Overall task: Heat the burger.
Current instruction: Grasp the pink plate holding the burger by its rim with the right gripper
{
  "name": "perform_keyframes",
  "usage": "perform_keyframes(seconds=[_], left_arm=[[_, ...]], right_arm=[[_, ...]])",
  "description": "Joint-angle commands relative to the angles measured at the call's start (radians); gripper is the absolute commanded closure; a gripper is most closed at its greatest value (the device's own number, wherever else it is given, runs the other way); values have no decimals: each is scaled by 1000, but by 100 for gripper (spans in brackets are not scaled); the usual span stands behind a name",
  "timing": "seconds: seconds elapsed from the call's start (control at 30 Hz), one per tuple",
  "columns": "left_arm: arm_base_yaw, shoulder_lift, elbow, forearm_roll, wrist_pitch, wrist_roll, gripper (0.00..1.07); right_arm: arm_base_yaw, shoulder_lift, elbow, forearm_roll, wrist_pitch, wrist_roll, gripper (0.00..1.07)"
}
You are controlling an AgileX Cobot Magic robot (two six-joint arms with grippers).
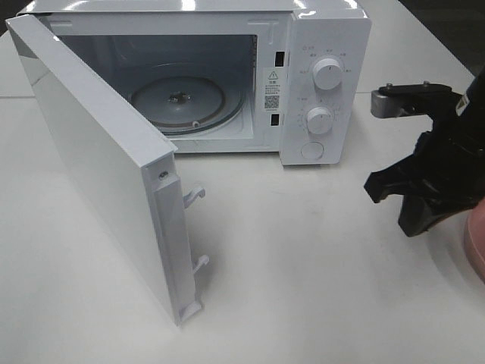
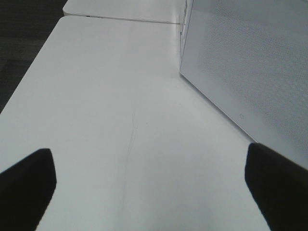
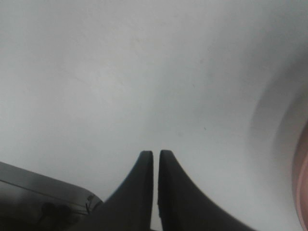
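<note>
A white microwave (image 1: 326, 45) stands on a white table (image 1: 303, 265), its door (image 1: 91, 167) swung wide open. The burger cannot be seen in any view.

A small sticker (image 1: 273, 87) on the frame inside the door opening carries a warning triangle, a few lines of print and a square code. The print is too small to read. Tiny markings ring the upper dial (image 1: 327, 73) and the lower dial (image 1: 319, 120), also unreadable. A round button (image 1: 312, 149) sits under the dials. No brand name can be made out.

The right fingers (image 3: 137, 192) are black and clenched almost together, with only a thin slit between them and nothing in it. They hang over bare table. The microwave's control panel is beyond them and well apart. The edge of a pink plate (image 1: 476, 243) lies just beside them, on the side away from the microwave.

The left fingers (image 2: 29, 183) are released, spread wide, holding nothing, above bare table. The door's outer face, covered in fine dots, stands ahead of them to one side and blocks the view of the oven.

Inside the oven, a round glass turntable (image 1: 178, 98) lies flat with nothing on it. Two white latch hooks (image 1: 195, 193) stick out from the door's free edge.
</note>
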State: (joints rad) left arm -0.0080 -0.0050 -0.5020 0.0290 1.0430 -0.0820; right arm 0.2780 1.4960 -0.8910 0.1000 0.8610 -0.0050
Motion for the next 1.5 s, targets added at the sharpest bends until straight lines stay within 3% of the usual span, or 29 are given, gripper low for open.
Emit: perform_keyframes(seconds=[0.03, 0.23, 0.3, 0.33, 0.37, 0.4, 0.43, 0.47, 0.5, 0.53, 0.57, 0.6, 0.7, 0.97, 1.5], left_arm=[[1, -22, 2, 3, -8, -1, 7], [1, -22, 2, 3, -8, -1, 7], [1, -22, 2, 3, -8, -1, 7], [1, -22, 2, 3, -8, -1, 7], [1, -22, 2, 3, -8, -1, 7], [1, -22, 2, 3, -8, -1, 7], [1, -22, 2, 3, -8, -1, 7], [1, -22, 2, 3, -8, -1, 7], [1, -22, 2, 3, -8, -1, 7], [1, -22, 2, 3, -8, -1, 7], [1, -22, 2, 3, -8, -1, 7], [1, -22, 2, 3, -8, -1, 7], [1, -22, 2, 3, -8, -1, 7], [1, -22, 2, 3, -8, -1, 7], [1, -22, 2, 3, -8, -1, 7]], right_arm=[[-31, -7, -6, -31, 59, -18, 101], [-105, -7, -6, -100, 69, -18, 93], [-131, -7, -6, -128, 77, -18, 82], [-131, -7, -6, -128, 77, -18, 82], [-144, -7, -6, -137, 81, -20, 72], [-144, -7, -6, -137, 81, -20, 72], [-159, -7, -6, -153, 80, -28, 58], [-163, -7, -6, -163, 73, -35, 51], [-163, -7, -6, -163, 73, -35, 51], [-176, -7, -6, -190, 67, -35, 35], [-176, -7, -6, -190, 67, -35, 35], [-190, -7, -6, -207, 63, -23, 19], [-192, -7, 3, -221, 50, -17, 6], [-192, 3, 81, -269, -51, 67, 8], [-205, 200, 84, -283, -162, 112, 12]])
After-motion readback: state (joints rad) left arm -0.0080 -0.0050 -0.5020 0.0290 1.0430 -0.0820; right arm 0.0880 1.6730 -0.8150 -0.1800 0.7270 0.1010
